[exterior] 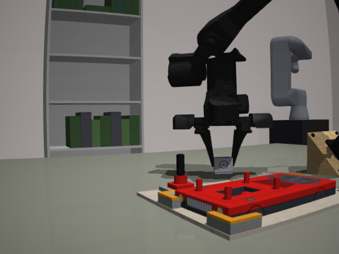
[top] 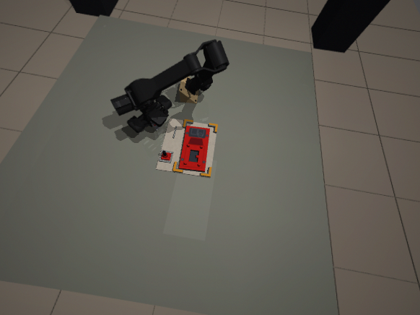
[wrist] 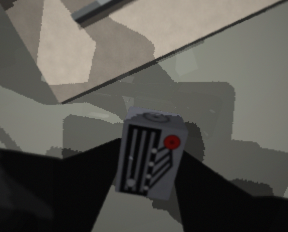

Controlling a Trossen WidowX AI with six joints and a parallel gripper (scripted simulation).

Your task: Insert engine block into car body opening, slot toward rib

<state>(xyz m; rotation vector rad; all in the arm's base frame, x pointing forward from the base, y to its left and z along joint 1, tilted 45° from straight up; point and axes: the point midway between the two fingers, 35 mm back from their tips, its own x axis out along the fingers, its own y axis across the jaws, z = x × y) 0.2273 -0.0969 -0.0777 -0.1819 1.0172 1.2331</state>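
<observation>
My black tapered fingers clamping a grey engine block with striped top and red disc, showing no readable lettering

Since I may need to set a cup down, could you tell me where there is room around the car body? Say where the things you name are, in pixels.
There seems to be room right of the board (top: 215,148) (exterior: 163,201) in the top view; crowding is left, between gripper (top: 153,123) (exterior: 223,164) (wrist: 148,149) and board.

The arm is finished in matte black throughout. Its links are shaped long and blocky, joined by rounded joint housings. The gripper is built in black too: two bulky side blocks are mounted on a crossbar, and the fingers are tapered toward narrow tips.
</observation>
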